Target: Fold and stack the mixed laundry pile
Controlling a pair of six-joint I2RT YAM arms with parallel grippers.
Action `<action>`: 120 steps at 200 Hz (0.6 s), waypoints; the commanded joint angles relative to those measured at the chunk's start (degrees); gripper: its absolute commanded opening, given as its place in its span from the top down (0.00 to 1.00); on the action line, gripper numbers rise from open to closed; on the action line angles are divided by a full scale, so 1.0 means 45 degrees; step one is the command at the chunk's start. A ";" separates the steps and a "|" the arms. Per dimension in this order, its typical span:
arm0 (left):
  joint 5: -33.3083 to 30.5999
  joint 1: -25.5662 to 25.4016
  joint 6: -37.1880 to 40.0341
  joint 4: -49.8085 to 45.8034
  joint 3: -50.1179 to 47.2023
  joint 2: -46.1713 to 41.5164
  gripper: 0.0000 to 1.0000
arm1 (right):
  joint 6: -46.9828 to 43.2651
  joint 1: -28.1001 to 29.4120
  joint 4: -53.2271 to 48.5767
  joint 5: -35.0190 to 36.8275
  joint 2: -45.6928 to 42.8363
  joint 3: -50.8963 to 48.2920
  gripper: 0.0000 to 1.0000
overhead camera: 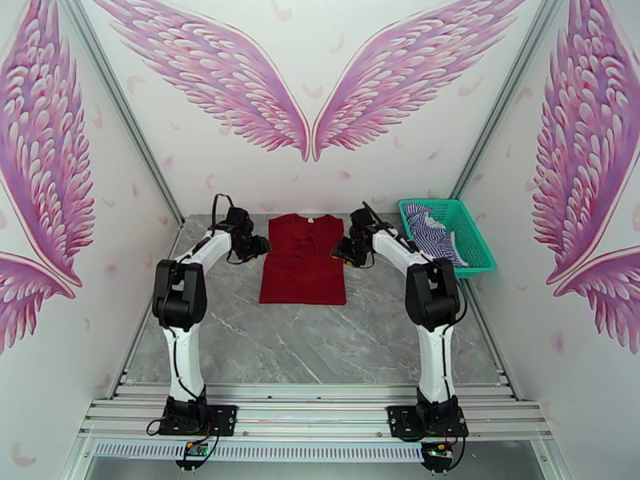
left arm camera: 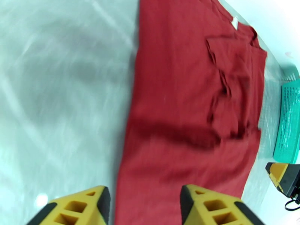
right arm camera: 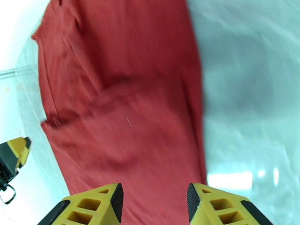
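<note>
With left claw (left arm camera: pixel 144 201) and right claw (right arm camera: pixel 154 201) held apart, empty, the red T-shirt (overhead camera: pixel 303 262) could be rumpled if snagged.

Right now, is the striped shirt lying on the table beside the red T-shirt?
No, the striped shirt lies in the teal basket, apart from the red T-shirt.

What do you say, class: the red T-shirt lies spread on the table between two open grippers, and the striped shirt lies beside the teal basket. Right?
The top external view shows the striped shirt inside the teal basket, not beside it. The red T-shirt does lie spread on the table between the open left gripper and right gripper.
</note>
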 commanded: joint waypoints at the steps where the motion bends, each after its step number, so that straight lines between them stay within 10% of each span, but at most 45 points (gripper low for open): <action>1: 0.0443 -0.0081 -0.0029 0.0221 -0.2545 -0.2433 0.40 | -0.0274 -0.0037 0.0145 -0.0628 -0.1670 -0.1972 0.50; 44: 0.1945 -0.0101 -0.0590 0.1545 -0.6631 -0.4073 0.37 | -0.0135 -0.0052 0.1182 -0.1274 -0.3406 -0.5765 0.46; 120: 0.2331 -0.0023 -0.1162 0.2531 -0.7858 -0.3573 0.33 | 0.0865 -0.0003 0.3299 -0.2935 -0.2895 -0.7074 0.46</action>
